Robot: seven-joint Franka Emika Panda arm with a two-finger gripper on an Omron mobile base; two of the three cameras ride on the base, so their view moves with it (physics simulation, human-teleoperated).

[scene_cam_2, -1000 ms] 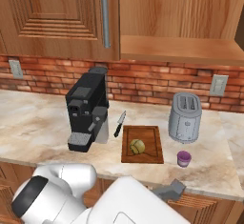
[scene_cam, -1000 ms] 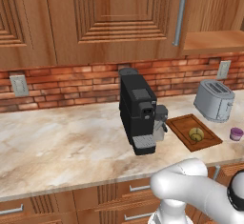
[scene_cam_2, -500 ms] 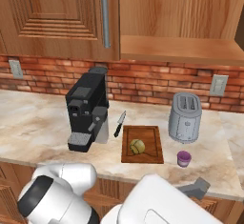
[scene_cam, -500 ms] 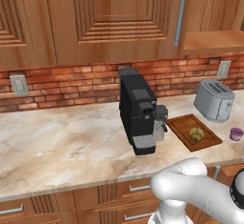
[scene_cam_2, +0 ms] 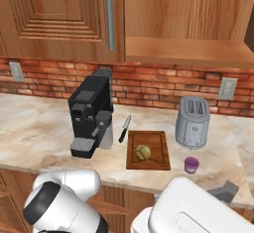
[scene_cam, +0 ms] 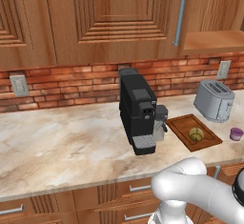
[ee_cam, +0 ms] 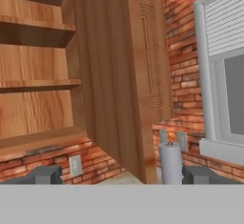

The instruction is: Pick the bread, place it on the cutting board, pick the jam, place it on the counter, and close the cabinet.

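Straight ahead of the hand: the open door [ee_cam: 138,75] of the cabinet [ee_cam: 38,82] stands nearly edge-on, its long axis upright. Its plain inner face is toward the shelves and its raised-panel face is turned to the right of the hand view.
Left of the door: the bare cabinet shelves, open to the room.
Right of the door: a brick wall, a window [ee_cam: 224,75] and a pale upright roll [ee_cam: 170,163] low down.
Hand: the hand [ee_cam: 123,175] is spread wide, with one finger tip at each side of the view's bottom, and it holds nothing.
Key relation: the door's free edge lies between the finger tips and farther off, not touching them. The panelled face is the side to push, so the hand would likely need to come round to the door's right and press it left toward the shelves.
Bread: the bread [scene_cam_2: 143,152] lies on the cutting board [scene_cam_2: 159,143], well below the hand's line of sight.
Jam: the jam [scene_cam_2: 191,165] stands on the counter [scene_cam_2: 39,123], just beside the board's right corner and in front of the toaster [scene_cam_2: 192,122].
Step in hand: judged from this layout, only closing the cabinet is left.
Risk: a push on the edge rather than the face may slide off.
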